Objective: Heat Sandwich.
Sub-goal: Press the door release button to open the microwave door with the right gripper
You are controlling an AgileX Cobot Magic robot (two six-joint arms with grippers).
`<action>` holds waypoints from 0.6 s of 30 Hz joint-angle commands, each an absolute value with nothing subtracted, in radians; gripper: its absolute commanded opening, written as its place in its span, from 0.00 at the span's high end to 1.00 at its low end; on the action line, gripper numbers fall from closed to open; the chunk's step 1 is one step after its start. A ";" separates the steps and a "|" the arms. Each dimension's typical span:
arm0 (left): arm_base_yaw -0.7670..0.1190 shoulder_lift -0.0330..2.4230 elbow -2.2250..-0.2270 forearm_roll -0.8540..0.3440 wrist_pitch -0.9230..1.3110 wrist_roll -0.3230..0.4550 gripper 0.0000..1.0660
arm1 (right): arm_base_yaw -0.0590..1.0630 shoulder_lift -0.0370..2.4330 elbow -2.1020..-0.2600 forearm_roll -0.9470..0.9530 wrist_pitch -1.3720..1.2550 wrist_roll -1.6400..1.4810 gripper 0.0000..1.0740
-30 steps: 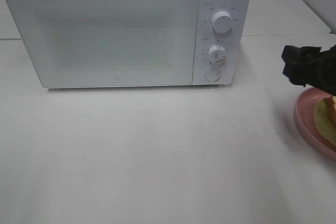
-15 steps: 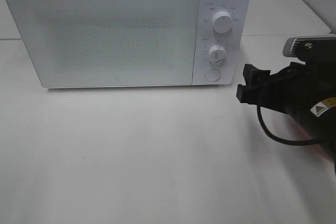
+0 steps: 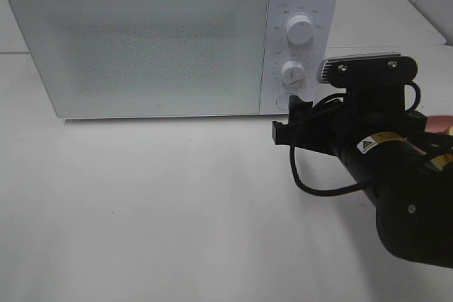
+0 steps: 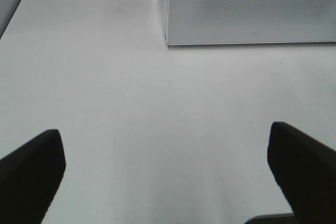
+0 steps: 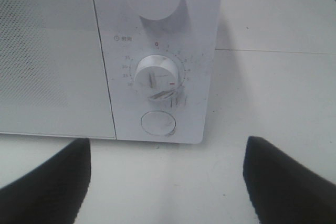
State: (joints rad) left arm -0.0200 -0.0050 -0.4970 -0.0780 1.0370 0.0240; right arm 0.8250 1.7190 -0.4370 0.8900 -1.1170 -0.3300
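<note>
- The high cam sits above and in front, looking down from mid range on the whole face of the microwave (image 3: 141, 40) and the white table (image 3: 141, 210).
- The left wrist cam faces forward low over the table, well back, and only catches the door's bottom corner.
- The right wrist cam is right up at the control panel (image 5: 199, 51); the timer dial (image 5: 156, 74) and round button (image 5: 158, 123) fill the frame.
- Its housing (image 3: 368, 68) shows in the high view, above the right gripper (image 3: 289, 119).
- Shared: the high and right wrist views both see the timer dial. The high and left wrist views probably overlap on the table by the door, hard to pin down.

Bright, even light — soft shadows, slightly grainy, wrist-view edges blurred.
</note>
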 commanded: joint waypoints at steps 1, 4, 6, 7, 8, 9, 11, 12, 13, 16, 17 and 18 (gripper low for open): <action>-0.028 -0.031 -0.493 -0.081 1.027 0.025 0.05 | 0.845 1.719 -0.448 0.925 -1.111 -0.341 0.29; -0.028 -0.031 -0.493 -0.081 1.027 0.025 0.05 | 0.863 1.719 -0.448 0.946 -1.112 -0.357 0.29; -0.028 -0.031 -0.493 -0.081 1.027 0.025 0.05 | 0.863 1.719 -0.448 0.946 -1.111 -0.359 0.29; -0.028 -0.031 -0.493 -0.081 1.027 0.025 0.05 | 0.863 1.719 -0.448 0.946 -1.111 -0.359 0.29; -0.028 -0.031 -0.493 -0.081 1.027 0.025 0.05 | 0.863 1.719 -0.448 0.946 -1.112 -0.359 0.29; -0.028 -0.031 -0.493 -0.081 1.027 0.025 0.05 | 0.863 1.719 -0.448 0.946 -1.112 -0.359 0.29; -0.028 -0.031 -0.493 -0.081 1.027 0.025 0.05 | 0.863 1.719 -0.448 0.946 -1.112 -0.359 0.29; -0.028 -0.031 -0.493 -0.081 1.027 0.025 0.05 | 0.863 1.719 -0.448 0.946 -1.112 -0.358 0.29; -0.028 -0.031 -0.493 -0.081 1.027 0.025 0.05 | 0.863 1.719 -0.448 0.946 -1.112 -0.352 0.29; -0.028 -0.031 -0.493 -0.081 1.027 0.025 0.05 | 0.863 1.719 -0.448 0.946 -1.112 -0.324 0.29; -0.028 -0.031 -0.493 -0.081 1.027 0.025 0.05 | 0.863 1.719 -0.448 0.946 -1.111 -0.262 0.29; -0.028 -0.031 -0.493 -0.081 1.027 0.025 0.05 | 0.863 1.719 -0.448 0.946 -1.111 -0.220 0.29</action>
